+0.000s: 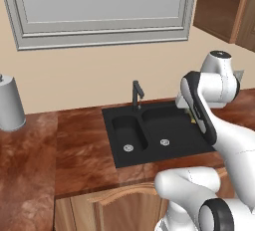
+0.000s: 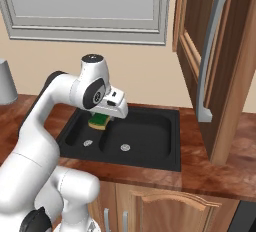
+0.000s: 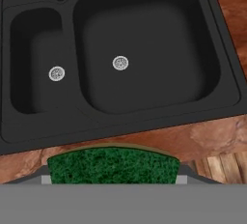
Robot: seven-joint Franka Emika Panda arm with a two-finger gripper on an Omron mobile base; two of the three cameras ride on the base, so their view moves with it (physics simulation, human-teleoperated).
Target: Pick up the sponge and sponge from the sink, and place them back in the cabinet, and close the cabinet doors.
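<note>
In front of the black double-basin sink (image 2: 150, 141), my gripper (image 2: 102, 118) pinches a sponge (image 2: 99, 121) (green top over a yellow layer), lifted clear of the basins. Both basins hold nothing but their round silver drains (image 3: 120, 63). The surface (image 1: 74, 145) around the sink is mottled reddish-brown. To the right, a brown panelled cabinet door (image 2: 220, 51) stands open.

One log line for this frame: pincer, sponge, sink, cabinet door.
pincer: shut on sponge, lifted in front of sink | sink basins: no second sponge seen | cabinet door: open
</note>
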